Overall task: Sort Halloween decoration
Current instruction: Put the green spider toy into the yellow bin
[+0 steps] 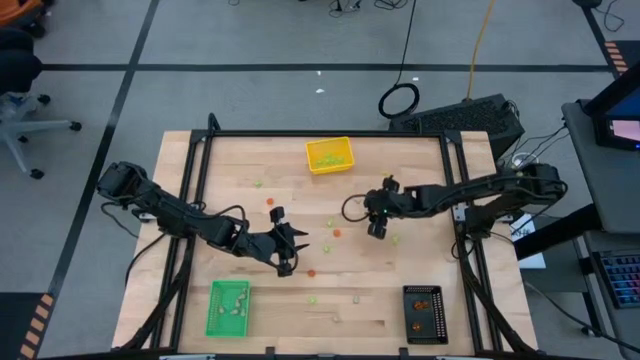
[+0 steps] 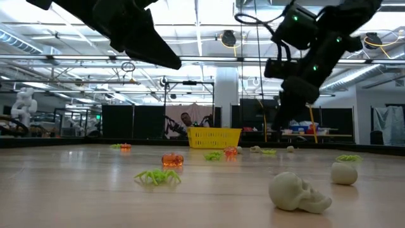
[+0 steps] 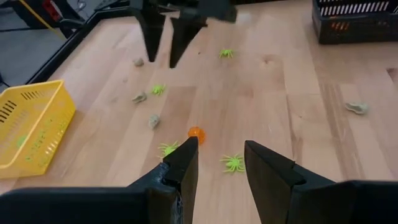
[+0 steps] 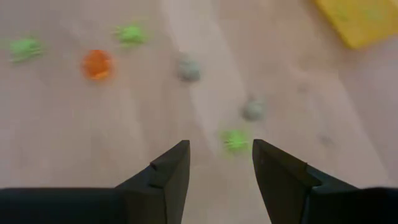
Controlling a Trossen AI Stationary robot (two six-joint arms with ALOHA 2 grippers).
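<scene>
Halloween decoration, tiny plastic pieces in orange, light green and pale beige-grey: sorting judged partly done. Some light green pieces are seen inside the yellow slatted plastic basket (image 1: 329, 155), some pale pieces inside the green slatted basket (image 1: 228, 306), and some orange ones inside the black slatted basket (image 1: 425, 312).

Unsorted stock, loose on the pale wooden tabletop (image 1: 400, 265):
- one light green spider (image 4: 235, 140), just ahead of the gap between the fingers of the right gripper (image 4: 220, 163), untouched;
- two beige-grey lumps (image 4: 188, 68), farther ahead of those fingers, with one small orange pumpkin (image 4: 97, 64) and two more green spiders off to one side;
- one light green spider (image 3: 233, 163), just ahead of the gap of the left gripper (image 3: 219, 154);
- one orange pumpkin (image 3: 196, 133), just beyond the tip of one left finger, with another green spider beside it;
- one pale skull (image 2: 297, 192) and one pale round piece, lying nearest the table-height camera.

Right gripper: fingers parted moderately, nothing held between them, hovering over the table centre. Left gripper: fingers parted moderately, likewise empty, near the middle of the table and facing the right gripper.

Remaining work, by judgement: well over a dozen pieces are left to be picked up and binned by colour; the green spider before the right fingers is the nearest candidate.
</scene>
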